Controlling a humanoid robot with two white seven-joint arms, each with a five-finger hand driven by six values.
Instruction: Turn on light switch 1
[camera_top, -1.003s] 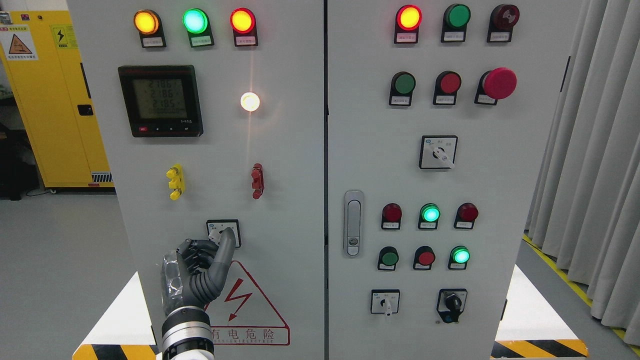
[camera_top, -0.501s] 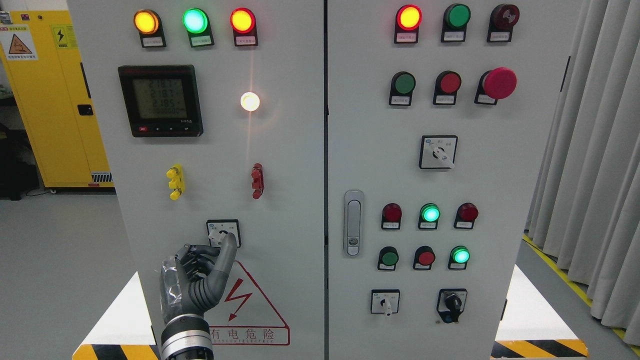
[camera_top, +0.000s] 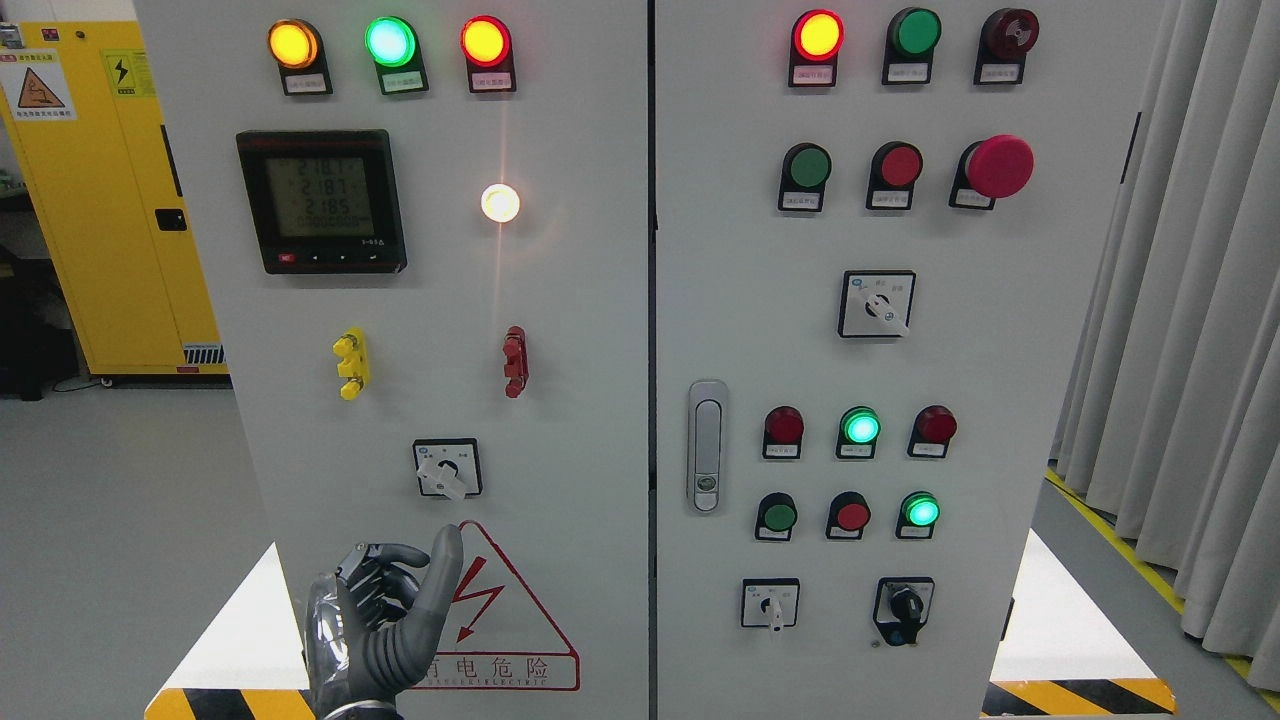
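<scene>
Hovering below rotary switch (camera_top: 447, 468), left hand (camera_top: 375, 625), fingers (camera_top: 443, 570) curled

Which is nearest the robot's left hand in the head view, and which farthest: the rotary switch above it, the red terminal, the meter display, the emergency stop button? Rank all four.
From the left hand:
1. Rotary switch, just above the hand.
2. Red terminal, higher, slightly right.
3. Meter display, upper left panel.
4. Emergency stop button, far upper right panel.
</scene>
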